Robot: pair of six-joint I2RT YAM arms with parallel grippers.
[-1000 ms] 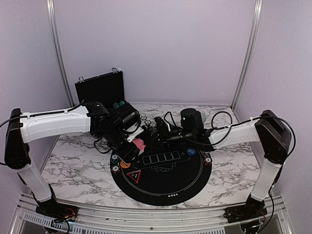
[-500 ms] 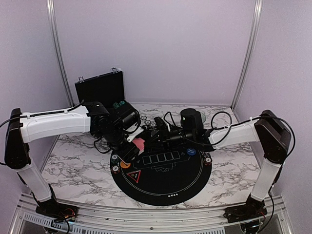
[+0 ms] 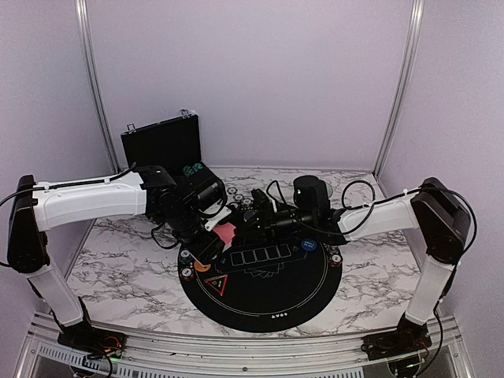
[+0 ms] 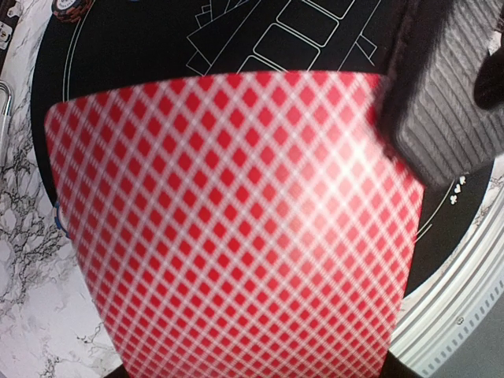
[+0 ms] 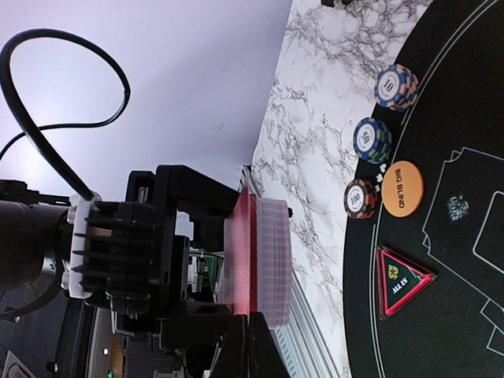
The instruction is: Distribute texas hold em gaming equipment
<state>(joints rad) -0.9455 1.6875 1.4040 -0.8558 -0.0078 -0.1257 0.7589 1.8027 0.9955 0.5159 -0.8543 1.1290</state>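
Marble bench (image 3: 118,244): chips (image 5: 372,139) and orange button (image 5: 402,189) sit at the mat's (image 3: 268,295) left edge; left jaws pinch undealt cards (image 4: 236,236), right jaws pressed together.

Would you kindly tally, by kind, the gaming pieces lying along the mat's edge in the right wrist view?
Chip stacks: 3
Orange Big Blind disc: 1
Red All In triangle: 1
Total: 5

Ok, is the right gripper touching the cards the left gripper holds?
Touching. In the left wrist view the right gripper has a ribbed finger lying flat over the top corner of the cards, no gap.
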